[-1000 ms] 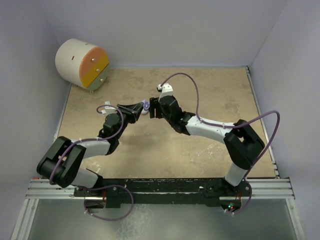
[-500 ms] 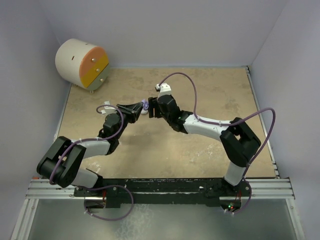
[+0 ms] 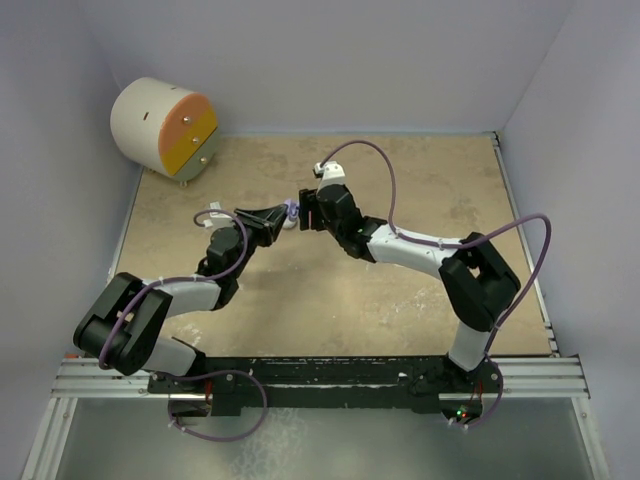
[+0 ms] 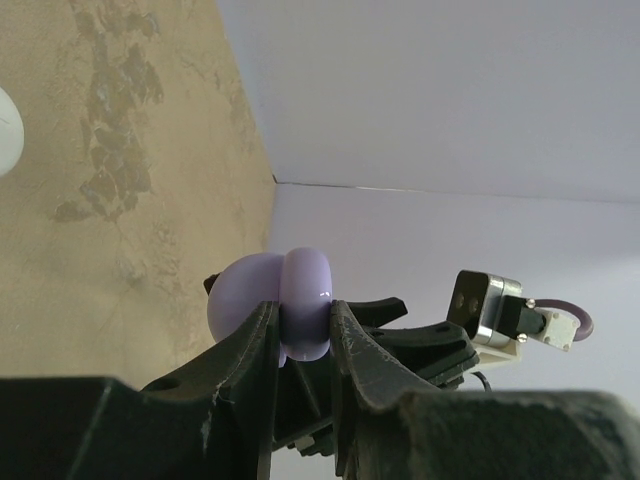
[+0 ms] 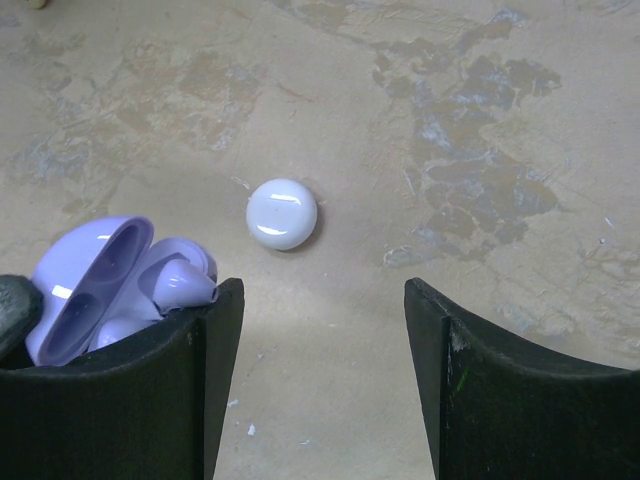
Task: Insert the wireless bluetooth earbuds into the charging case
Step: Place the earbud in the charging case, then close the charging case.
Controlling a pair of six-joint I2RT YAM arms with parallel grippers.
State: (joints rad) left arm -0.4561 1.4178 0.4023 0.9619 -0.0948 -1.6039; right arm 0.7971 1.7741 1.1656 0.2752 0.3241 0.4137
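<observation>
My right tool has bare surface between its fingers up to the white case; the lilac case in my left tool crowds one finger.

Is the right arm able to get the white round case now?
Probably yes: the right tool is open, and the white round case lies uncovered ahead of it; the lilac case is aside.

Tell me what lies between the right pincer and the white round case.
Bare tabletop only, seen in the right wrist view, between right pincer and white round case.
</observation>
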